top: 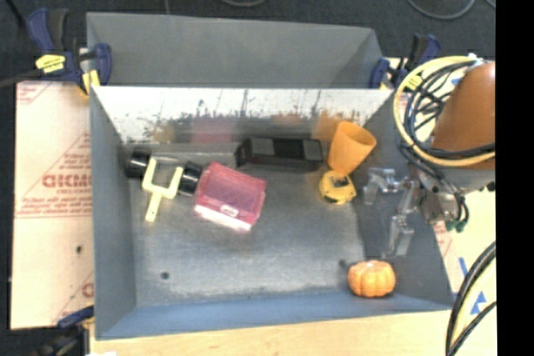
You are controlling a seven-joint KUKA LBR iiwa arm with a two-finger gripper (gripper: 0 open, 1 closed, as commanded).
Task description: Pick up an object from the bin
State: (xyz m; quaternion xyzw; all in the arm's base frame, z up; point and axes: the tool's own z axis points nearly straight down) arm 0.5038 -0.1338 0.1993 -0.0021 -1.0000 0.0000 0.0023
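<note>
My gripper (399,238) hangs over the bin's right side, close to the right wall. Just below it and slightly left, a small orange pumpkin (371,278) sits in the front right corner, apart from the gripper. Left of the gripper and further back, an orange-yellow cup (346,158) lies tipped, its narrow end toward the front, by a small yellow object.
A black rectangular block (279,152) lies against the back wall. A pink box (229,196) sits left of centre, and a black cylinder with a pale yellow T-shaped piece (163,177) lies at the left. The arm's orange cover and cables overhang the right rim.
</note>
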